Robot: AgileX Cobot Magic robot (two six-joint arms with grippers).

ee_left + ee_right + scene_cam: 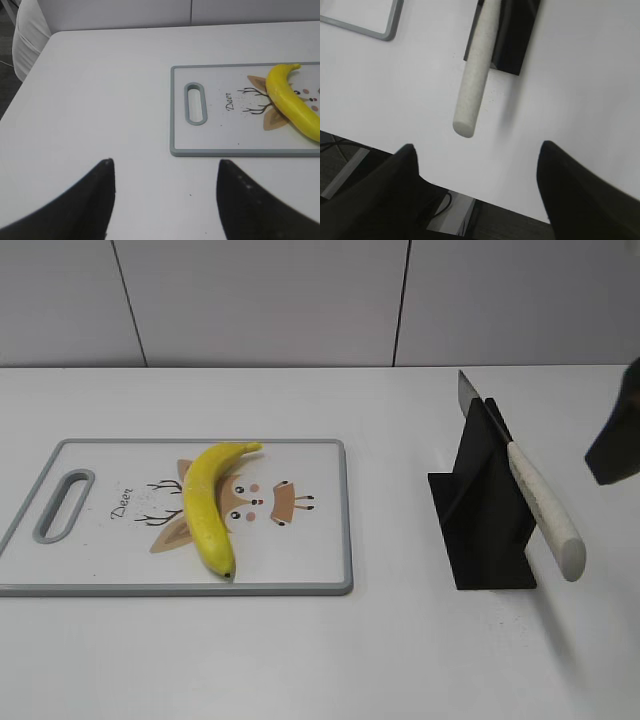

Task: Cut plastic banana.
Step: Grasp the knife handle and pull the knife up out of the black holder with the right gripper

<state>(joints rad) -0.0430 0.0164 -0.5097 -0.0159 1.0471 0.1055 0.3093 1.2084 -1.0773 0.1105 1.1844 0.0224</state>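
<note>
Banana (208, 508), plastic, yellow & whole, lies curved on my white cutting board (320, 530) w/ deer print, dark tip toward the near edge, stem end toward the far edge. To the right, well apart from the board, I see a knife (535, 502) w/ pale handle resting tilted in a black stand (480, 530), handle end sticking out toward me. My left gripper (165, 170) hovers over bare table (400, 660) near the board's handle slot, jaws apart & holding nothing; my right gripper (477, 155) hangs near the knife handle, jaws also apart, not touching it.

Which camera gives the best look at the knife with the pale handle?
The exterior view: the whole knife with the pale handle shows, leaning in its black stand. The right wrist view shows only the handle; the left wrist view shows none of it.
</note>
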